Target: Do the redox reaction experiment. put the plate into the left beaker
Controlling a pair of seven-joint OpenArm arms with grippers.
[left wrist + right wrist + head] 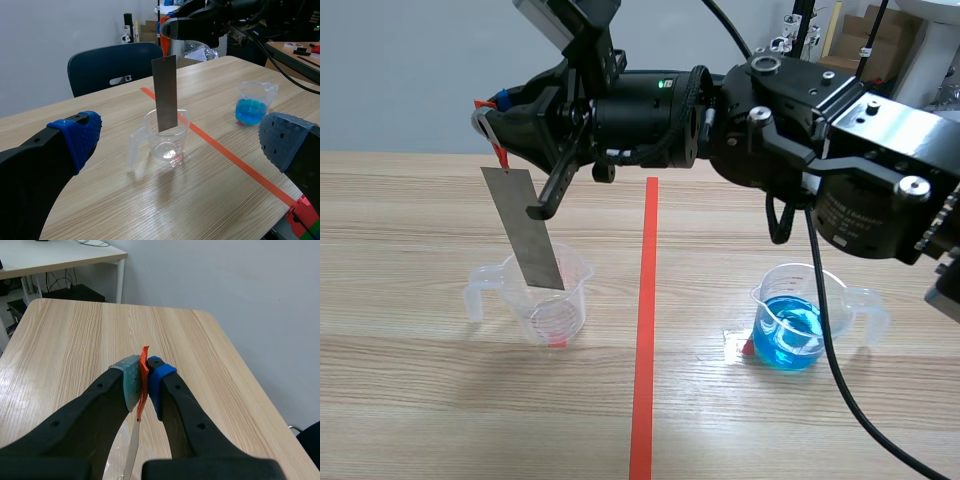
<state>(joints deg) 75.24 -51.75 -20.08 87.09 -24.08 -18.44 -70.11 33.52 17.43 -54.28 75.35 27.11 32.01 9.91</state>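
The pale wooden counter (pixel 420 420) carries the left beaker (pixel 548 300), with a dark chair (pixel 107 65) beyond it. Above the beaker, the right pincer (pixel 488 115) clamps the grey plate (pixel 525 230) by its orange top tab (hanging tilted, lower end at the beaker's mouth). The left pincer (pixel 182 140) gapes wide, well away from the beaker.

Wall: plain pale grey-blue wall (pixel 400 70)
Table: light wood-grain tabletop (pixel 420 420)
Seating: dark blue padded chair (pixel 107 65) beside the tabletop
Desk: white desk (pixel 65 255) against the wall
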